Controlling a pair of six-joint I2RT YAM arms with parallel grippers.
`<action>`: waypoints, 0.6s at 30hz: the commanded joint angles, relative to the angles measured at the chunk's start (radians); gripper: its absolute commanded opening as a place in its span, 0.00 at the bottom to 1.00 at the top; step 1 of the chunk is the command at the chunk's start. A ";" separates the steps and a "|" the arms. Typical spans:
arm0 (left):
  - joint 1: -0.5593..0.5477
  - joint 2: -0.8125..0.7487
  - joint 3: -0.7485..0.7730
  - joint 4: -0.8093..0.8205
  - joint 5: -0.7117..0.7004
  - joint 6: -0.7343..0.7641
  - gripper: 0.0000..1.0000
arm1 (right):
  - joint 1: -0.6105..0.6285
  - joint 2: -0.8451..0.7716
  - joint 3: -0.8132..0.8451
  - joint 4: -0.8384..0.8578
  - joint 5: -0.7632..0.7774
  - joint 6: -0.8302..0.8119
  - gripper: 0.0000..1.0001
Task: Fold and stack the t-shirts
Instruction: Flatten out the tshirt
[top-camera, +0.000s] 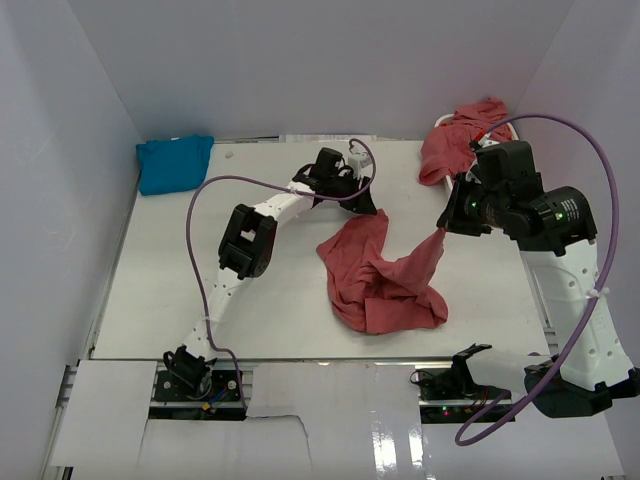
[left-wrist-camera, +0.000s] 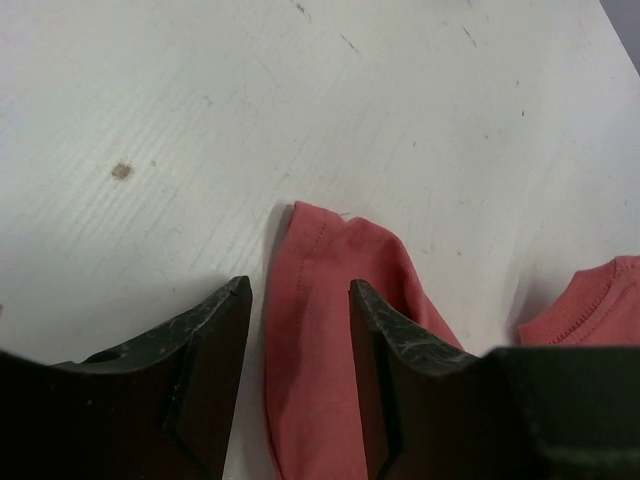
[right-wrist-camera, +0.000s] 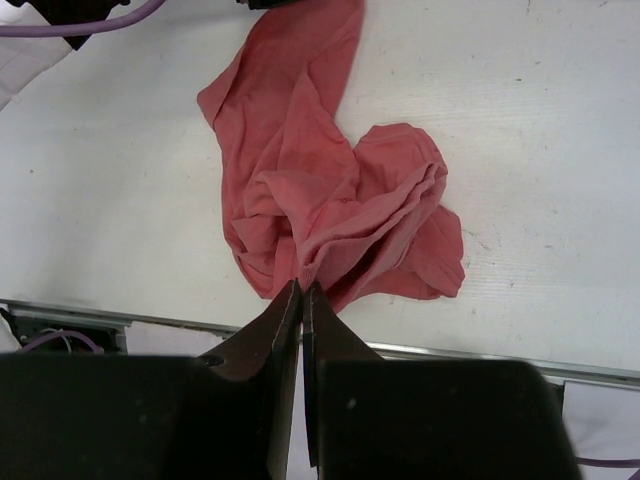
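A crumpled rose-red t-shirt (top-camera: 385, 280) lies in the middle of the white table (top-camera: 160, 290). My right gripper (top-camera: 443, 228) is shut on a bunched edge of it and holds that part lifted off the table; in the right wrist view the cloth (right-wrist-camera: 320, 200) hangs from the shut gripper (right-wrist-camera: 302, 287). My left gripper (top-camera: 365, 205) is at the shirt's far end. Its jaws stand open on either side of a folded corner of the shirt (left-wrist-camera: 310, 330), and the gripper (left-wrist-camera: 298, 285) is low over the table. A turquoise t-shirt (top-camera: 175, 162) lies folded at the far left corner.
More rose-red t-shirts (top-camera: 460, 140) are heaped at the far right, over a white basket rim (top-camera: 443, 122). White walls close in the table on the left, back and right. The purple cables of both arms loop above the table.
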 joint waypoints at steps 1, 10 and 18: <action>-0.004 -0.016 -0.020 0.084 -0.030 -0.021 0.56 | -0.004 -0.019 -0.015 0.005 -0.011 -0.018 0.08; -0.009 0.002 -0.011 0.118 -0.004 -0.040 0.59 | -0.006 -0.022 -0.032 0.007 -0.008 -0.022 0.08; -0.029 0.039 0.004 0.128 0.056 -0.041 0.59 | -0.004 -0.024 -0.040 0.007 -0.011 -0.022 0.08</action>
